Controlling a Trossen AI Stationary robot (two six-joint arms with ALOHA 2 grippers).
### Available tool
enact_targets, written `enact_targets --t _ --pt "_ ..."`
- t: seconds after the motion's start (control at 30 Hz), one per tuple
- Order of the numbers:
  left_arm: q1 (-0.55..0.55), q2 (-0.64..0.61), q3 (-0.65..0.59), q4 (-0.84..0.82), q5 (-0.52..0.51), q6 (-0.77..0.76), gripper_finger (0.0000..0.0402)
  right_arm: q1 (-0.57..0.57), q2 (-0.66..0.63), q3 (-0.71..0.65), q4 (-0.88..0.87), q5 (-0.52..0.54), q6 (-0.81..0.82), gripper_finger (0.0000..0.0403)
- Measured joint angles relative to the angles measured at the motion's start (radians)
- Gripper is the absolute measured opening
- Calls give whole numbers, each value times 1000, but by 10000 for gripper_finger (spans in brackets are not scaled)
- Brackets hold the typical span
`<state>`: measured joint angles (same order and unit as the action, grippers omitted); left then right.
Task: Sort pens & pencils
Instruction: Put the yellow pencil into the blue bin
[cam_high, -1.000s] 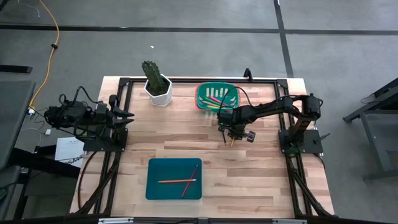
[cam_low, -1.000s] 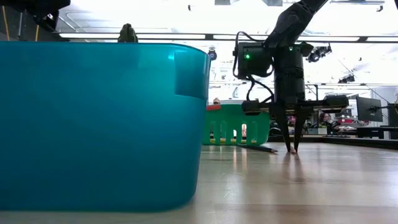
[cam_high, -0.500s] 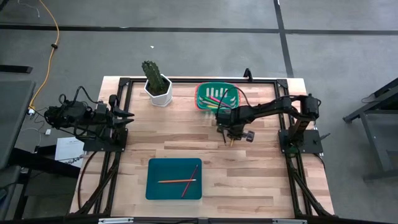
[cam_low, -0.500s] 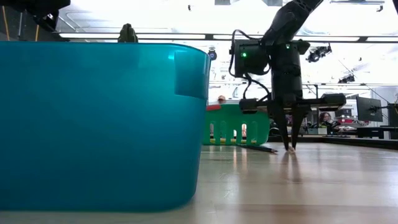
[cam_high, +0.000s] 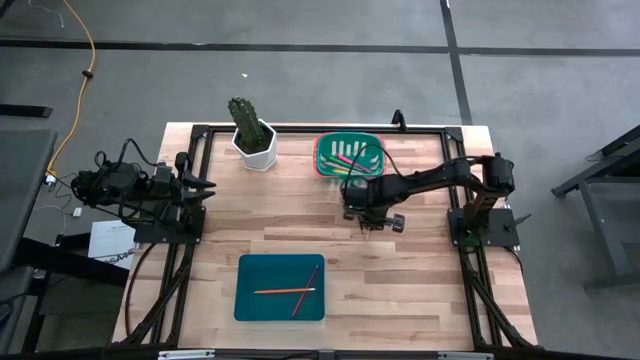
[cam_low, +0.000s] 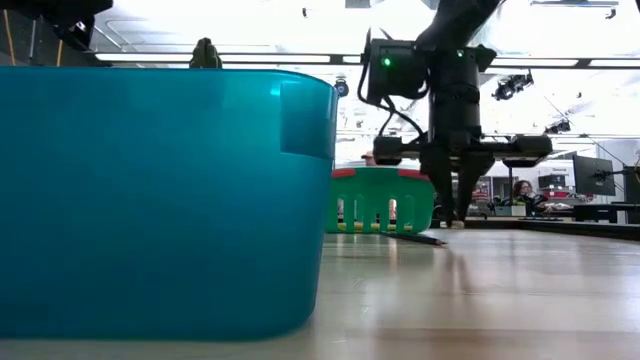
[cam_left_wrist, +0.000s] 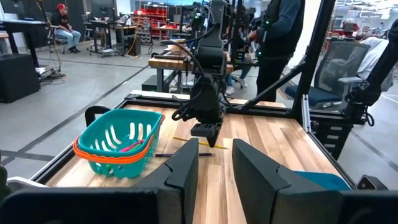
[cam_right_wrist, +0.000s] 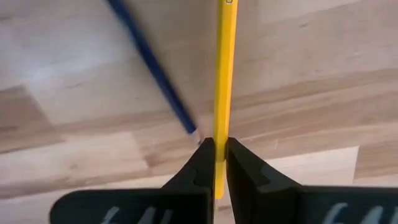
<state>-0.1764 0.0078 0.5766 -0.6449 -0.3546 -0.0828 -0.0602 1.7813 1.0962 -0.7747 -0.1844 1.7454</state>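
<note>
My right gripper (cam_high: 368, 222) stands a little above the table's middle right, fingers down, shut on a yellow pencil (cam_right_wrist: 222, 74). A thin dark blue pencil (cam_right_wrist: 149, 59) lies flat on the wood just beside it, and the low view shows this dark pencil (cam_low: 415, 238) too. The green basket (cam_high: 350, 156) behind holds pink and green pens (cam_high: 348, 158). The teal tray (cam_high: 280, 288) near the front holds an orange and a red pencil (cam_high: 290, 290). My left gripper (cam_left_wrist: 215, 163) waits open at the table's left edge. My right gripper pinches the yellow pencil's shaft (cam_right_wrist: 221, 127) between its two fingertips (cam_right_wrist: 202, 155), near one end. The fingers come from above, pointing down, and lie across the pencil. The pencil sticks out to one side, about level, just clear of the wood.
A cactus in a white pot (cam_high: 252, 138) stands at the far left of the table. Bare wood lies between the right gripper and the teal tray. The teal tray's wall (cam_low: 160, 200) fills the left of the low view. People and desks show beyond the table.
My right gripper has shut its fingers on the yellow pencil, then risen a little and shifted slightly toward the table's left. The pencil has come up off the wood with it. The dark blue pencil has stayed where it lay.
</note>
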Motion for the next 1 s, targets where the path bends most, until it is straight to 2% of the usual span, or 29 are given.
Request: enact_targets --t 0.47,1.0 --pt "0 0 2 80 93 -2 85 80 -2 100 -8 30 -19 7" --pt "0 0 52 75 101 -4 85 150 -3 310 -13 237 -73 7"
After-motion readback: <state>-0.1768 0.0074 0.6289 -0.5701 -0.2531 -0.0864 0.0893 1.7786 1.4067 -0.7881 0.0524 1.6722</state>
